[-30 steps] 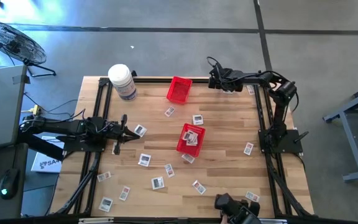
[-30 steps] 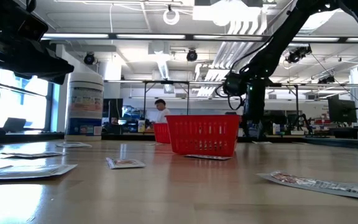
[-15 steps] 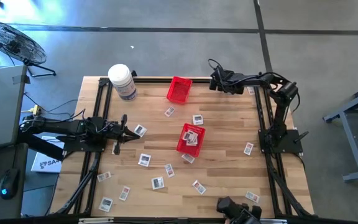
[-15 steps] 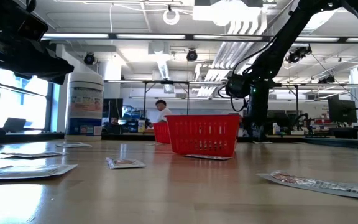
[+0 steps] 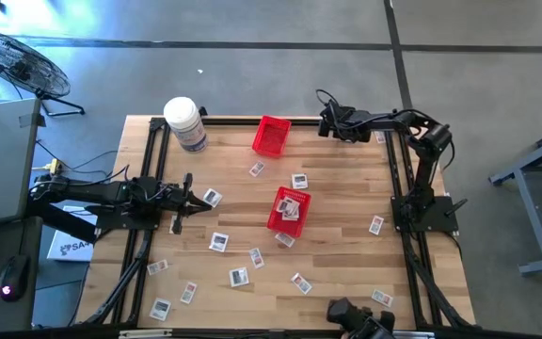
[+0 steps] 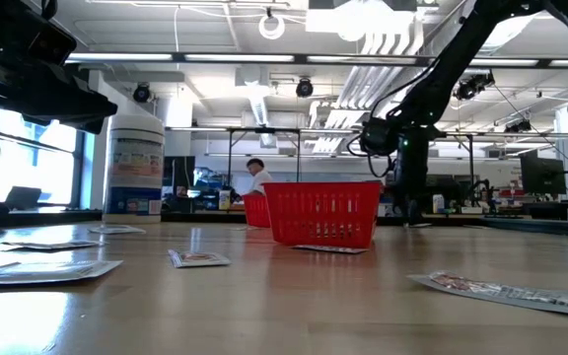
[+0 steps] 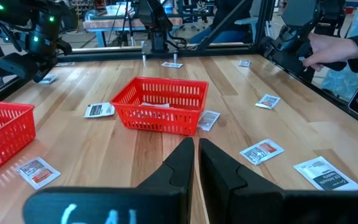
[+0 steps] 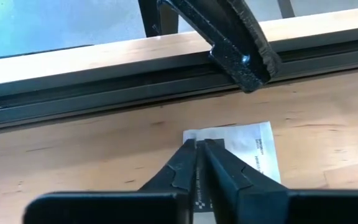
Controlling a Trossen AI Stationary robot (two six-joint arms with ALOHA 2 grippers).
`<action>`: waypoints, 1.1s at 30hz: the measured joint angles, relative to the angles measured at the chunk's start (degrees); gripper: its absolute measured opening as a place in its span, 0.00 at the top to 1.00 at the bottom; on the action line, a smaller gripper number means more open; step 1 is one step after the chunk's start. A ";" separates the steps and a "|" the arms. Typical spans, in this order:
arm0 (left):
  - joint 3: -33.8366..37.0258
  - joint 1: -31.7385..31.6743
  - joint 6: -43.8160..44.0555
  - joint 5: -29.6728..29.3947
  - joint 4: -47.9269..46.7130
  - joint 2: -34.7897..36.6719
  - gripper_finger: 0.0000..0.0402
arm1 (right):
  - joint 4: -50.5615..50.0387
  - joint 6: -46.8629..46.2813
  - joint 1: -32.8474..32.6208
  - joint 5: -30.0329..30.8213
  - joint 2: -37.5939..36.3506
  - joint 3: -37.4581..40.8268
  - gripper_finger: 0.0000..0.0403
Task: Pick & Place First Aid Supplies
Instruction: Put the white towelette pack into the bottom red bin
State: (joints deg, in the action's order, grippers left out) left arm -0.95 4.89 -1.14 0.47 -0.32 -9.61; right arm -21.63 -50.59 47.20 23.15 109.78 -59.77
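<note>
At the far right corner of the table (image 5: 346, 240), the right gripper (image 5: 326, 121) is lowered to the wood with its fingers (image 8: 182, 167) drawn narrow onto the near edge of a white packet (image 8: 248, 157); the packet is seen lying flat directly ahead of the fingertips, just short of the dark frame rail (image 8: 104, 87) at the table's edge (whether it is lifted off the wood cannot be told); beside that gripper, toward the table's middle, a red basket (image 5: 271, 136) is set, and nearer the centre a second red basket (image 5: 288, 209) is seen with packets inside. Opposite, at the left edge, the left gripper (image 5: 179, 223) is held over the wood with its fingers (image 7: 180, 167) pressed together on nothing; ahead of it loose packets (image 5: 217, 242) are scattered flat on the boards; a white jar (image 5: 185, 123) is stood at the far left corner.
</note>
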 joint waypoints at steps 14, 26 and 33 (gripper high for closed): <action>0.00 0.00 -0.01 0.00 0.00 0.00 0.95 | -0.02 1.09 -1.01 -1.05 -1.91 0.26 0.98; 0.00 0.00 -0.01 0.00 0.00 0.00 0.95 | 0.33 2.15 -1.21 -1.44 -2.56 0.28 0.88; 0.00 0.00 -0.01 -0.01 0.00 0.00 0.95 | 1.81 2.93 -2.47 0.00 -2.69 0.22 0.84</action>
State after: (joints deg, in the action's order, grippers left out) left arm -0.95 4.90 -1.15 0.46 -0.32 -9.61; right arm -19.81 -47.66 44.73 23.15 107.09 -59.55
